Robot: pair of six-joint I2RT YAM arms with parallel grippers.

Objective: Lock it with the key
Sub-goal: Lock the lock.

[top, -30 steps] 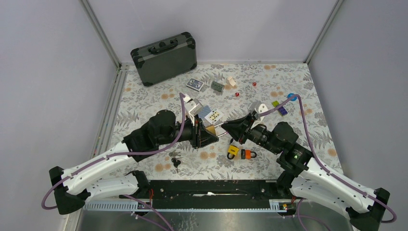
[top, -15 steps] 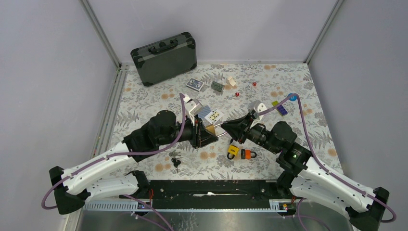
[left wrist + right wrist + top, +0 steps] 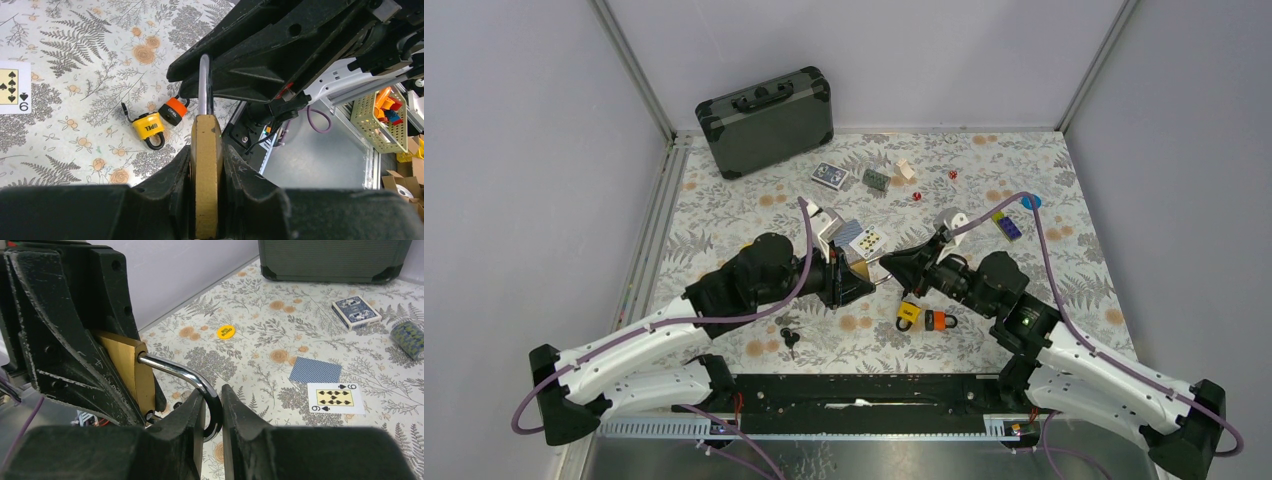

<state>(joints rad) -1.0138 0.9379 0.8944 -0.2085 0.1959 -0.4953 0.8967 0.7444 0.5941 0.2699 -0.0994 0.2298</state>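
Right wrist view: your left gripper (image 3: 206, 167) is clamped on the brass padlock (image 3: 121, 362) body and your right gripper (image 3: 212, 402) pinches its shackle (image 3: 172, 367). The lock's long axis lies level between them, shackle end toward the right arm. Count three locks: the brass padlock held, plus yellow padlock (image 3: 908, 314) and orange padlock (image 3: 940, 320) on the table (image 3: 1044, 270) just near-right of it. One key bunch (image 3: 788, 336), possibly two keys, lies near-left of the brass padlock, closer to your left arm.

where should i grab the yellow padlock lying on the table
Probably by its body, from straight above: the yellow padlock lies flat with its label face up, so only its narrow edges offer opposing surfaces. Close across them, clear of the black shackle and the orange padlock close beside it.
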